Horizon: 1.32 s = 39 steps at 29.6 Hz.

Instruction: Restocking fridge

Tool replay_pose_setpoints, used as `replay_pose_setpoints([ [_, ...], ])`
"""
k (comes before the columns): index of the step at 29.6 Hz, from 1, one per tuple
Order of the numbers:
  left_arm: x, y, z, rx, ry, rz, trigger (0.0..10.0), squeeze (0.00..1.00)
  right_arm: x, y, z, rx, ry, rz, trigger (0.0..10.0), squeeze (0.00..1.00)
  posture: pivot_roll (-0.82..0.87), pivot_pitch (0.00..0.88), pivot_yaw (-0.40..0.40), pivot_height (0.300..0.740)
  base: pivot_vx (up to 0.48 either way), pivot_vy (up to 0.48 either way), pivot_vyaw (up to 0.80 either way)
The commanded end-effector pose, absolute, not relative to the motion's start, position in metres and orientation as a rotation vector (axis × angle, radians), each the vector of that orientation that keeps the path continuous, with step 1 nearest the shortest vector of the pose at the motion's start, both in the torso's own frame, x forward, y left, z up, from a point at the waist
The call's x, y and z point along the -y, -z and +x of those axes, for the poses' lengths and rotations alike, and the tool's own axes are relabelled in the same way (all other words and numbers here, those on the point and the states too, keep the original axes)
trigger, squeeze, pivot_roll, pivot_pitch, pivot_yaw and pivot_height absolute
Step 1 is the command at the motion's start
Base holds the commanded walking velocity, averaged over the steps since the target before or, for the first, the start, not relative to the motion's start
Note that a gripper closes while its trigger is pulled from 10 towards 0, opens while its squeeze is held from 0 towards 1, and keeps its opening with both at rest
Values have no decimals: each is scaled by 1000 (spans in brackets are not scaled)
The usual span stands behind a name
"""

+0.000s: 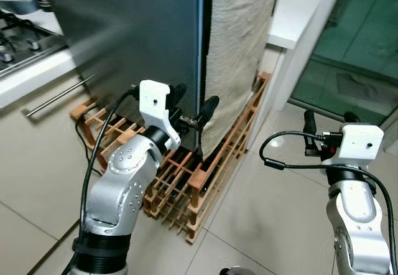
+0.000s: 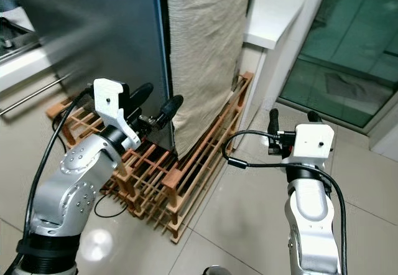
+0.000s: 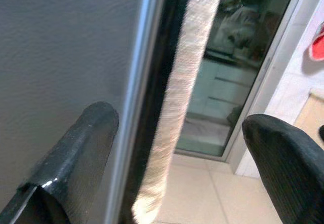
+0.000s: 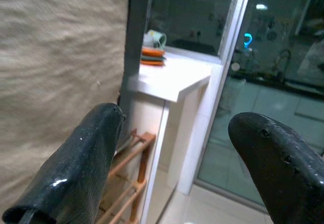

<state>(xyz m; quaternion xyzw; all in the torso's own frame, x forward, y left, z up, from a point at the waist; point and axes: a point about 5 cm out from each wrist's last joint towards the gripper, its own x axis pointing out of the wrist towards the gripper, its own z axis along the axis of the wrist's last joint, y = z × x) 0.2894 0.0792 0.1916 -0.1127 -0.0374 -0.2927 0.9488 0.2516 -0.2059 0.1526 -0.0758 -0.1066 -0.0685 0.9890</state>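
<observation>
The fridge's grey door [image 1: 137, 32] stands shut in front of me. A beige cloth [image 1: 239, 45] hangs over the fridge's side. My left gripper [image 1: 193, 101] is open at the door's right edge [image 1: 200, 57], low down, one finger in front of the door and the other toward the cloth. In the left wrist view the door edge [image 3: 136, 107] and the cloth [image 3: 177, 107] run between the two fingers [image 3: 76, 158]. My right gripper [image 1: 329, 121] is open and holds nothing, raised over the floor to the right of the fridge.
The fridge stands on a wooden slatted rack [image 1: 205, 169] that juts out onto the tiled floor. A stove [image 1: 18, 45] and a drawer handle [image 1: 59, 97] are on the left. A white shelf [image 1: 298, 13] with plates [image 4: 153, 51] and a glass door [image 1: 354, 51] are on the right.
</observation>
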Motion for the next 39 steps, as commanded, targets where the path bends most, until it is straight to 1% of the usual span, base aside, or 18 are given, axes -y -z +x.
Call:
replay_pose_setpoints([
  [1,-74,-197,290,99,609,-222,10000,0,208,-154,253,220,137,-159,10000,82,-140,0,-11,740,0,0,0],
  [9,-72,-198,290,96,640,-234,10000,0,208,-156,254,231,140,-161,10000,82,-155,0,-10,740,0,0,0],
  [12,-63,-200,293,105,674,-220,10000,0,207,-156,254,234,138,-159,10000,82,-154,0,-11,740,0,0,0],
  [15,-63,-200,293,105,674,-220,10000,0,207,-156,254,234,138,-159,10000,82,-154,0,-11,740,0,0,0],
  [18,-56,-202,299,111,685,-207,10000,0,205,-156,256,237,134,-155,10000,82,-157,0,-9,740,0,0,0],
  [27,-42,-204,314,112,667,-185,10000,0,202,-150,255,195,79,-127,10000,82,-178,0,-3,740,0,0,0],
  [33,-36,-212,321,130,637,-171,10000,0,200,-148,253,184,74,-125,10000,78,-186,0,6,740,0,0,0],
  [39,-35,-216,324,140,611,-197,10000,0,200,-145,252,173,74,-125,10000,75,-192,2,8,740,0,0,0],
])
